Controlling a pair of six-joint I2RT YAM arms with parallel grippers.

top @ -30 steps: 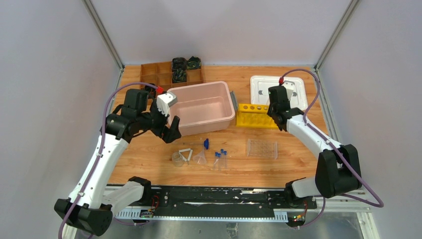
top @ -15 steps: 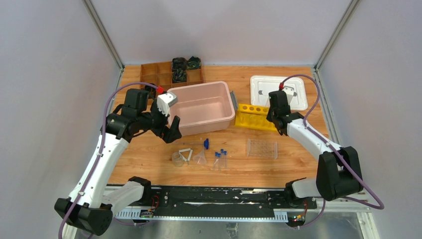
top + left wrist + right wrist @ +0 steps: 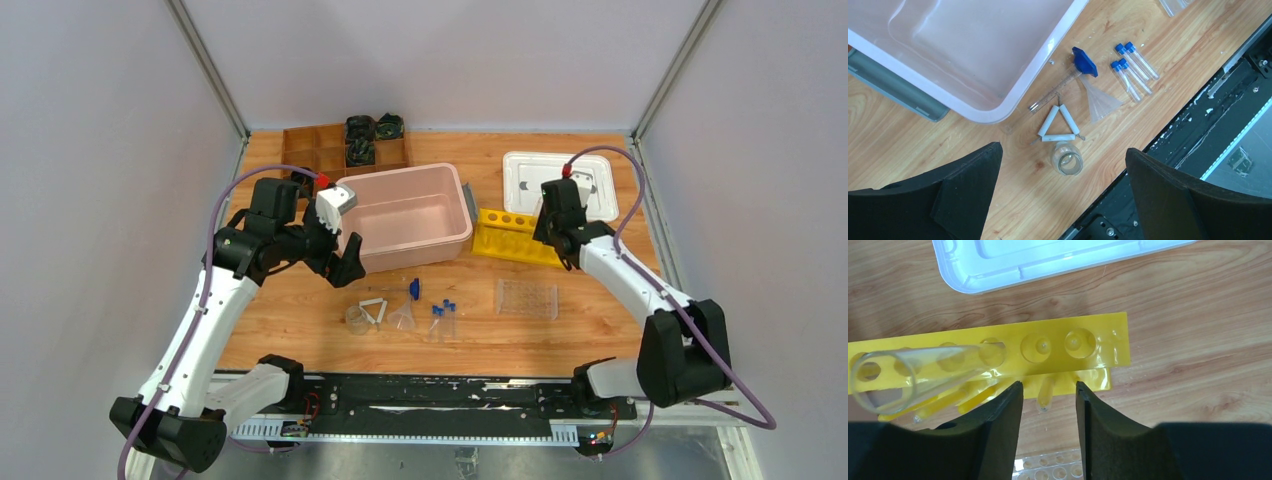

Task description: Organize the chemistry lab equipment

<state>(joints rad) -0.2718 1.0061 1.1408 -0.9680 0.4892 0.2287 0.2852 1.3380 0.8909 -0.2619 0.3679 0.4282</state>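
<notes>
1. Two end effectors carry nothing: the right end effector [image 3: 1049, 387] has its jaws partly apart, nothing between them, just over the yellow tube rack [image 3: 1098, 347], where one clear tube [image 3: 923, 375] leans in a hole.
2. The left end effector [image 3: 1063, 150] is spread wide above the white wire triangle [image 3: 1058, 125] and small beaker [image 3: 1067, 160] on the desk [image 3: 898, 130].
3. Just beside these lie the funnel [image 3: 1100, 100], the blue-tipped rod [image 3: 1068, 80] and four blue-capped tubes [image 3: 1130, 70], near the pink bin [image 3: 973, 45].
4. The clear tray [image 3: 526, 298] sits in front of the rack, and the white lid [image 3: 1048, 260] lies behind it.
</notes>
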